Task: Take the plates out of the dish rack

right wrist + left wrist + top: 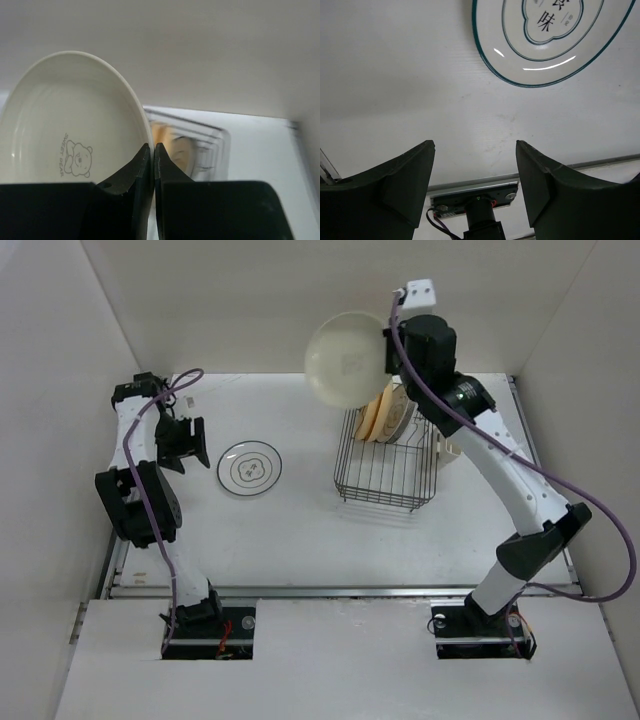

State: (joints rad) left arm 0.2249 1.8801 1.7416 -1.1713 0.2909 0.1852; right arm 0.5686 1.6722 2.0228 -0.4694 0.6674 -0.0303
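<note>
The black two-finger left end effector (475, 170) hung low, fingers parted. The white-and-black right arm (500, 465) reached high, its end effector (152, 150) pinched tight.

Bare table (300, 540) lies open between the patterned plate (249, 469) and the dish rack (385, 485). The rack's near half offers room; orange-tan plates (385, 415) block its far end. A cream plate (347, 360), pinched in the right pincer (153, 148), hangs over the rack's far left corner.
</note>
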